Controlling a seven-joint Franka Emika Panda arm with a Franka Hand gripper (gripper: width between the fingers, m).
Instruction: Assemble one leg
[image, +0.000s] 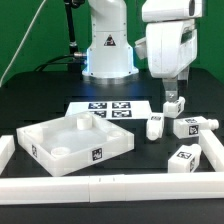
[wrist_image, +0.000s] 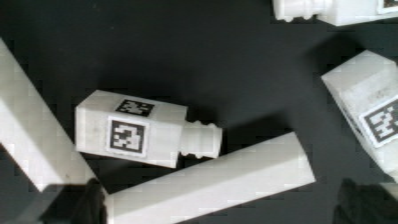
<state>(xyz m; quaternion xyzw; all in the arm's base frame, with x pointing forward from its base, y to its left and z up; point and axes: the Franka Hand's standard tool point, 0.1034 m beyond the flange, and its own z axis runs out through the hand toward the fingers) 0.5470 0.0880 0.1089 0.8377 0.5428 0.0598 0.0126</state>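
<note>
My gripper hangs over the exterior view's right part of the table, jaws open wide. In the wrist view the dark fingers stand far apart on either side of the gripper's middle. A white wall piece lies slanted between them, close by one finger and apart from the other. In the exterior view this wall piece shows at the right edge. Four tagged legs lie nearby: one, also seen in the wrist view, a second, a third and a fourth.
The large white tabletop sits at the exterior view's left. The marker board lies behind it by the robot base. White walls edge the table at the front and sides. A long white edge runs along one side of the wrist view.
</note>
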